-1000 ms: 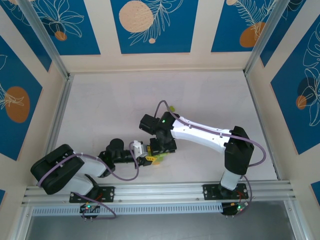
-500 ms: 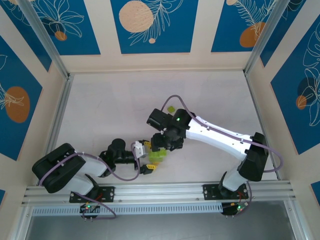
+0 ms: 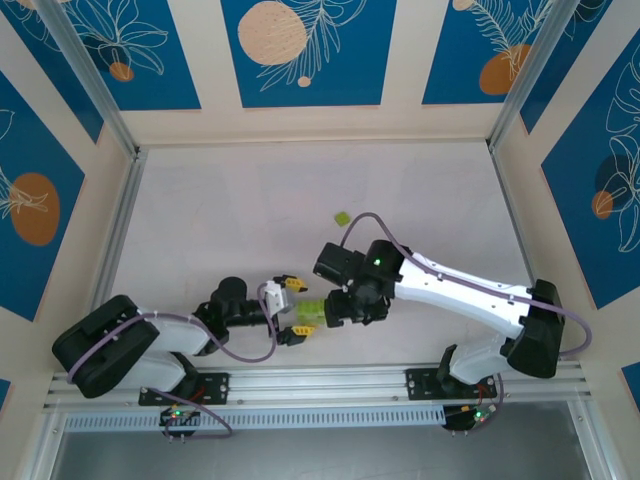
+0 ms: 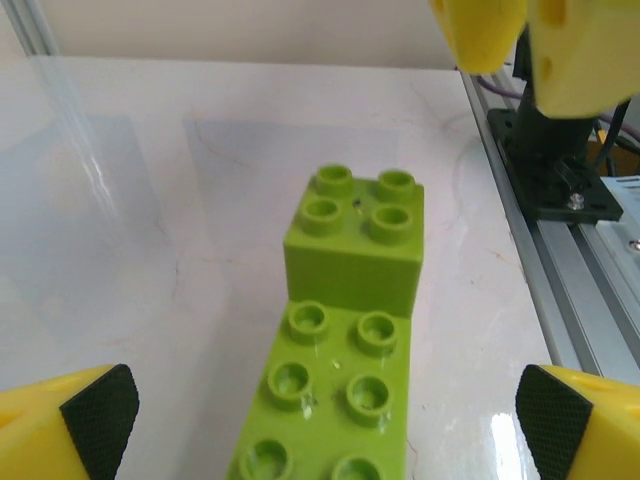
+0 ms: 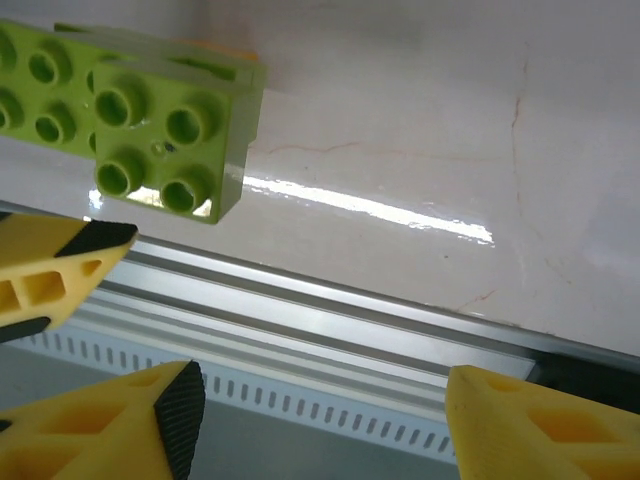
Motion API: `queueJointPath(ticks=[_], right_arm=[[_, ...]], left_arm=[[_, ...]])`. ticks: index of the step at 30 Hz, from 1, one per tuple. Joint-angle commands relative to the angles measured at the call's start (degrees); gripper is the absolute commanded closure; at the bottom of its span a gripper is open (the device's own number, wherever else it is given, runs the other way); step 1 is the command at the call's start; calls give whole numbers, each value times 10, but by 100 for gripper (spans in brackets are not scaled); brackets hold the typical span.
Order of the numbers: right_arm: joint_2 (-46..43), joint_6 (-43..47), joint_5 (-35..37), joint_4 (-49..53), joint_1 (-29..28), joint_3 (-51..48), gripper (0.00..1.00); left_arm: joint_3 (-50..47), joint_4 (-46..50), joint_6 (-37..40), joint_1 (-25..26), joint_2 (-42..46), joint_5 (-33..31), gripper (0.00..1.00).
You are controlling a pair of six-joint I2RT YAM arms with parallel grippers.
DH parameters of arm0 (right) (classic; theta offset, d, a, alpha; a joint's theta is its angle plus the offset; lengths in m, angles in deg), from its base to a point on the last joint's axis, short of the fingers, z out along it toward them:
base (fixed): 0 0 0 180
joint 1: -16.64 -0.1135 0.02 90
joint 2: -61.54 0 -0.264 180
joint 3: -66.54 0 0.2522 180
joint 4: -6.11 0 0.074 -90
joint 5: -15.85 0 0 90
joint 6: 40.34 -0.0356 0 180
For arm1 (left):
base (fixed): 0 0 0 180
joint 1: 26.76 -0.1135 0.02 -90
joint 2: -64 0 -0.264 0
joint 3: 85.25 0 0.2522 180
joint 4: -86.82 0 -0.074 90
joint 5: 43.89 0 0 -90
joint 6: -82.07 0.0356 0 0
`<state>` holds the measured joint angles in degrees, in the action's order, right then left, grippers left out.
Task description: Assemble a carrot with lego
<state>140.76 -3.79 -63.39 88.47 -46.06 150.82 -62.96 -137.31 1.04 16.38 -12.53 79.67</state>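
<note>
The carrot (image 3: 312, 312), a lime-green cluster of joined lego bricks, lies on the white table near the front edge. In the left wrist view the carrot (image 4: 340, 390) shows a square brick stacked on a longer one, studs up. My left gripper (image 3: 294, 307) is open, its fingers wide on either side of the cluster without touching it. Just right of the bricks, my right gripper (image 3: 338, 310) is open with nothing between its fingers (image 5: 130, 420). From the right wrist the carrot (image 5: 170, 130) sits up and to the left, apart from those fingers.
One loose lime-green brick (image 3: 342, 217) lies farther back on the table. The aluminium rail (image 3: 320, 380) runs along the near edge, close to the bricks and both grippers. The enclosure's walls and posts ring the table.
My left gripper has opened and let go of the green cluster. The right gripper has drawn off the bricks to the right, and its arm has swung outward.
</note>
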Motion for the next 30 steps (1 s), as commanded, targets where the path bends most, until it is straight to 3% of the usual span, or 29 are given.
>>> queueJointPath(ticks=[1,8,17,30], right_arm=[[-19,-22,-36,-23,-9,-29,35],[0,-18,-55,-78,-10,-67,36],[10,11,-62,-113,38,-86,37],[38,57,-50,-115,100,-65,39]], left_arm=[[-5,-13,3,0,4,-6,1],[11,-5,4,-11,0,5,1],[39,-2,8,-33,-44,36,1],[47,14,7,-36,-43,78,1]])
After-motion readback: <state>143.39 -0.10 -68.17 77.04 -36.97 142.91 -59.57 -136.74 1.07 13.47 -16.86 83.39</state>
